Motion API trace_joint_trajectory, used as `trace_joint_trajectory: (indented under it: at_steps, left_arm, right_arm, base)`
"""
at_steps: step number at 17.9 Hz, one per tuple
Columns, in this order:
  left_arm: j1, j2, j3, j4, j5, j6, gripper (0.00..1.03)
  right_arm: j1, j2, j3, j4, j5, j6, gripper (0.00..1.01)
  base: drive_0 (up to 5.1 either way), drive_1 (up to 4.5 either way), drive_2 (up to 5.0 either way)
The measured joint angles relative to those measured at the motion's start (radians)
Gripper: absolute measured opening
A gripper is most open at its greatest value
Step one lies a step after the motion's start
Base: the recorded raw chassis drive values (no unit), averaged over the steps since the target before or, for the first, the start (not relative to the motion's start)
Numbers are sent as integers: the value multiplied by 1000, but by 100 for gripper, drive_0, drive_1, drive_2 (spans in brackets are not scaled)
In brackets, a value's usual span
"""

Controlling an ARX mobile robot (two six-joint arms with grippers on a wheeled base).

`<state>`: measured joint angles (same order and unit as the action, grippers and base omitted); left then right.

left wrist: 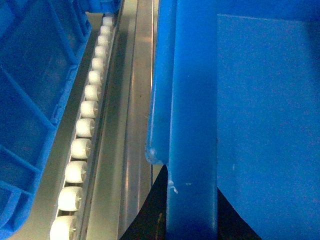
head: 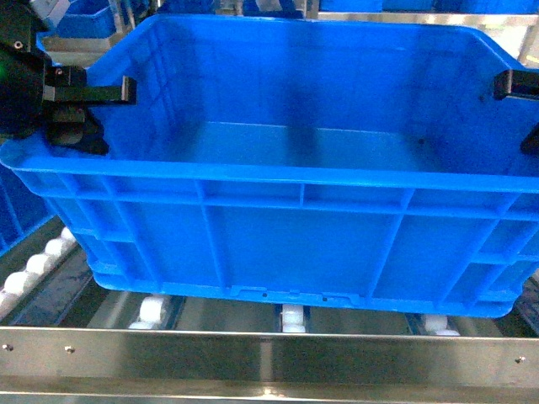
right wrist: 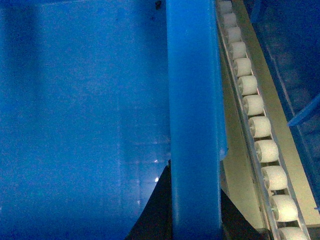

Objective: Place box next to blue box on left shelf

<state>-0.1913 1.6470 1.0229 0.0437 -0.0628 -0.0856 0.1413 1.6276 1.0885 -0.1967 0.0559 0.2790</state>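
Observation:
The box [head: 286, 219], a big bright-blue ribbed crate, fills the head view above the left shelf's white rollers [head: 290, 318], behind the steel front rail [head: 269, 362]. I cannot tell if its base rests on them. My left gripper [head: 101, 114] is shut on the box's left rim [left wrist: 192, 125], one black finger [left wrist: 150, 215] on each side. My right gripper [head: 522, 109] is shut on the right rim [right wrist: 195, 125] in the same way. The other blue box [head: 15, 210] stands close on the left [left wrist: 30, 90], one roller track [left wrist: 85, 125] away.
More blue crates [head: 84, 17] stand at the back of the shelf. A roller row [right wrist: 260, 125] runs along the box's right side, with another blue crate wall [right wrist: 295, 55] beyond it. A steel rail [left wrist: 137, 100] lies between the two boxes.

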Motion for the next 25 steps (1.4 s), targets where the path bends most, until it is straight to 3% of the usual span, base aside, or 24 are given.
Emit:
trace_joint_trajectory:
  at_steps: [5, 9, 12, 14, 17, 21, 25]
  left_arm:
    - [-4, 73, 47, -101, -9, -55, 6]
    - [-4, 116, 112, -183, -10, -79, 6]
    - [-20, 119, 92, -110, -58, -129, 27]
    - [-30, 119, 71, -7, -81, -183, 46]
    - [-40, 113, 58, 91, -108, -227, 69]
    - [-41, 93, 46, 193, -119, -254, 100]
    - [-29, 39, 30, 269, -139, -248, 98]
  right_arm:
    - [-19, 107, 58, -26, -45, -19, 8]
    - [-19, 139, 109, -54, -37, -27, 8]
    - [-16, 139, 109, -17, -31, 77, 27]
    - [-4, 138, 109, 8, -37, 125, 47]
    - [3, 126, 107, 41, -47, 135, 69]
    - [17, 83, 91, 84, -62, 146, 100]
    - [18, 64, 58, 140, -32, 147, 98]
  base:
    - [0, 0, 0]
    - [0, 0, 0]
    - [0, 0, 0]
    - [0, 0, 0]
    - [0, 0, 0]
    - [0, 0, 0]
    - [0, 0, 0]
